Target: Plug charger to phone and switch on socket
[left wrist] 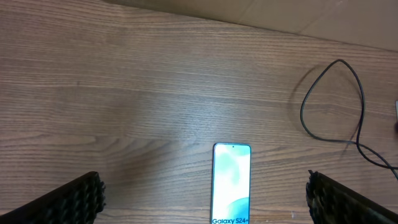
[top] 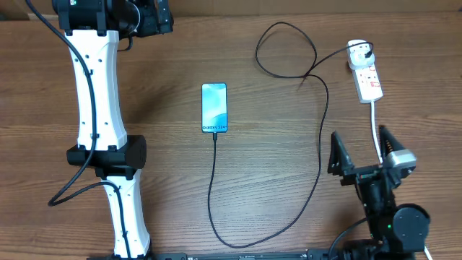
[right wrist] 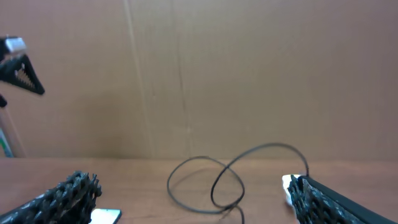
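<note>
The phone point(top: 214, 107) lies flat mid-table with its blue screen lit and the "Galaxy" text at its near edge. It also shows in the left wrist view point(left wrist: 231, 180), and one corner shows in the right wrist view point(right wrist: 103, 216). The black charger cable point(top: 320, 155) meets the phone's near edge, loops toward the front, then runs back to a black plug in the white socket point(top: 367, 75). My left gripper point(left wrist: 202, 190) is open, empty and raised at the back left point(top: 154, 19). My right gripper point(top: 363, 152) is open and empty in front of the socket.
The socket's thick white cord point(top: 374, 124) runs toward the front between my right gripper's fingers. The cable forms a loop point(top: 286, 49) at the back, also seen in the right wrist view point(right wrist: 205, 183). A cardboard wall point(right wrist: 199, 74) stands behind the table.
</note>
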Robot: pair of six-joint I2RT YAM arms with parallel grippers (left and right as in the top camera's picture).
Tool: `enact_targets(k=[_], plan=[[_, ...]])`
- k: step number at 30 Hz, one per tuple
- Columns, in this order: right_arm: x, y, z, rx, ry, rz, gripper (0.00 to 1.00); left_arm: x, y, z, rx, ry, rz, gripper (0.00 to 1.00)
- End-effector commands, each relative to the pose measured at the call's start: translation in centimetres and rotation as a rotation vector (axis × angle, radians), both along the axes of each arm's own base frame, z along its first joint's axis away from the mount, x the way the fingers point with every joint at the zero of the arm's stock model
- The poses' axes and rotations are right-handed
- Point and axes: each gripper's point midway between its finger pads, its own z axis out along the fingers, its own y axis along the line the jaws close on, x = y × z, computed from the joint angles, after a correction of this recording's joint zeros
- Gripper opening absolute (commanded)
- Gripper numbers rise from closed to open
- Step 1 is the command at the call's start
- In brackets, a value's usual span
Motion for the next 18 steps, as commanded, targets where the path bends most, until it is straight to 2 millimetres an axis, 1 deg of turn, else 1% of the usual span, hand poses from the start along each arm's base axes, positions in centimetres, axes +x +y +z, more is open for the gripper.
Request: enact_targets(k=[1, 7, 15, 17, 18], plan=[[-0.1, -0.1, -1.2, 0.002, -0.016, -0.007, 1.00, -0.2, 0.1, 0.7, 0.006, -0.016, 0.006, 0.99], [0.0, -0.1, -3.9, 0.002, -0.005, -0.011, 1.00, -0.2, 0.1, 0.7, 0.006, -0.016, 0.006, 1.00], [0.1, -0.1, -6.1, 0.001, 0.012, -0.010, 1.00, -0.2, 0.1, 0.7, 0.006, -0.016, 0.006, 0.99], [0.3, -0.1, -7.0, -0.001, 0.029, -0.009, 1.00, -0.2, 0.1, 0.7, 0.006, -0.015, 0.006, 1.00], [0.4, 0.0, -7.8, -0.003, 0.064, -0.004, 1.00, -0.2, 0.1, 0.7, 0.006, -0.016, 0.006, 0.99]])
